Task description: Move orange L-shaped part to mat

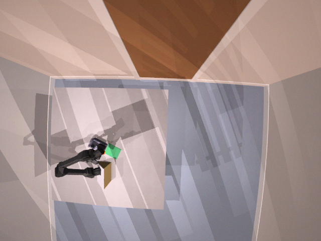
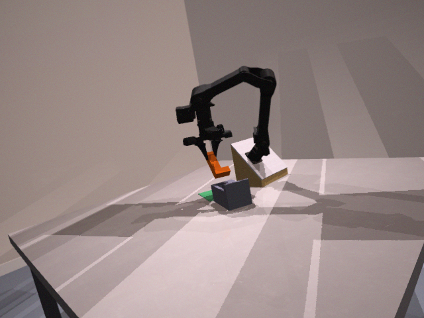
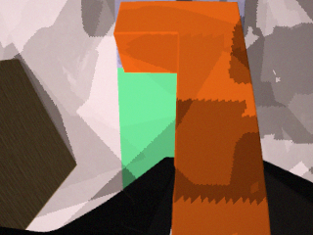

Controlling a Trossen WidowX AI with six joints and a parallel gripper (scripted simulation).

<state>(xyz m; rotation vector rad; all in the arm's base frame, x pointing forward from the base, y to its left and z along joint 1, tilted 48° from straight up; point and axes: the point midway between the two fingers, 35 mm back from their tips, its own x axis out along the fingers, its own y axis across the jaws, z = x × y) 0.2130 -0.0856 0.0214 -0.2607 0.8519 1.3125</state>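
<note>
The orange L-shaped part (image 2: 214, 165) (image 3: 215, 122) hangs in the air, tilted steeply, its L-shaped end lowest. My gripper (image 2: 211, 156) is shut on its upper end; in the wrist view the black fingers stand on both sides of the part. Only a speck of the part shows past the arm in the top view. The grey tray (image 1: 97, 143) (image 2: 238, 195) stands on the table, below the part and apart from it. The green mat (image 1: 113, 151) (image 2: 207, 195) (image 3: 147, 113) lies flat beside the tray, partly hidden by it in the exterior view.
The arm's base stands on a wedge-shaped block (image 1: 107, 174) (image 2: 246, 168) with a white sloping top and wood-coloured sides. The block's dark side (image 3: 29, 147) shows at the left of the wrist view, near the mat. Long shadows cross the table (image 1: 140, 181) (image 2: 191, 267).
</note>
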